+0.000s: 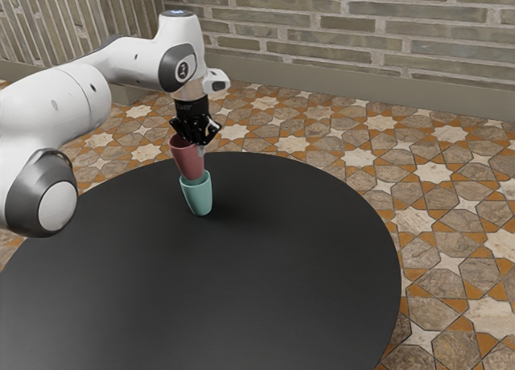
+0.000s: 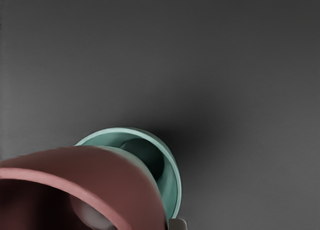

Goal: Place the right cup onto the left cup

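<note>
- In the exterior view, the gripper [image 1: 197,142] is closed on the red cup [image 1: 187,159], and it looks like it pinches the cup's side near the top. I think that leaves the cup's bottom free to go in first.
- The red cup is up off the table [image 1: 201,298], with its bottom right by the top of the green cup [image 1: 198,195]. I take the red one to be the cup to move.
- The green cup stands on the table with its mouth up. That makes sense, because it has to catch the other cup.
- I count two cups, one red and one green. There is one arm [image 1: 141,62], one gripper and one round black table.
- In the wrist view, the red cup is big and close, and its open top faces the hand. A grey fingertip [image 2: 178,224] is just beside its outside wall, to help keep it from slipping, I guess.
- Past the red cup is the green cup's round rim, and part of its inside peeks out. So the red cup may need a small nudge to the middle before it goes down, or it could bump the rim and tip the green cup.
- Here I count two cups again, and one fingertip.
- My guess is that the job is nearly done: line up, lower, let go.
</note>
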Motion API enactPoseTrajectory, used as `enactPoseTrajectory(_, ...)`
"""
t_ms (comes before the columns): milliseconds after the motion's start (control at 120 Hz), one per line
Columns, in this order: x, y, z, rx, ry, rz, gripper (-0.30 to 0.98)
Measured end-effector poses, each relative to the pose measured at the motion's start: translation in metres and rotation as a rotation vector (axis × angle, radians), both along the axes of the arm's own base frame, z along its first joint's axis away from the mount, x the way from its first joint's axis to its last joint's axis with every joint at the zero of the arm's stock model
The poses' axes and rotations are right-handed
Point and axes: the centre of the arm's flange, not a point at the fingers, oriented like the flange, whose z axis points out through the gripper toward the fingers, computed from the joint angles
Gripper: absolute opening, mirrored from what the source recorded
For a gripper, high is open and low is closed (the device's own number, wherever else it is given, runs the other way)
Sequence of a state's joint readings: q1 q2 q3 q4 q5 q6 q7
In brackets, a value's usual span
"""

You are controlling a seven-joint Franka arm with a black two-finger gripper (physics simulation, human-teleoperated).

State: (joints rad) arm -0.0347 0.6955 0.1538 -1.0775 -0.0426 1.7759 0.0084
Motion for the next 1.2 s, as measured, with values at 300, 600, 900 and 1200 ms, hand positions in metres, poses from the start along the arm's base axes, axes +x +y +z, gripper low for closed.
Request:
enactPoseTrajectory(300,0.001,0.007,-0.011,-0.028,0.01,0.006,-0.1)
enactPoseTrajectory(600,0.0,0.005,-0.019,-0.048,0.019,0.003,0.16)
enactPoseTrajectory(900,-0.029,-0.024,0.022,-0.074,0.01,-0.031,0.56)
enactPoseTrajectory(1200,-0.092,-0.054,0.085,-0.077,-0.001,-0.12,0.65)
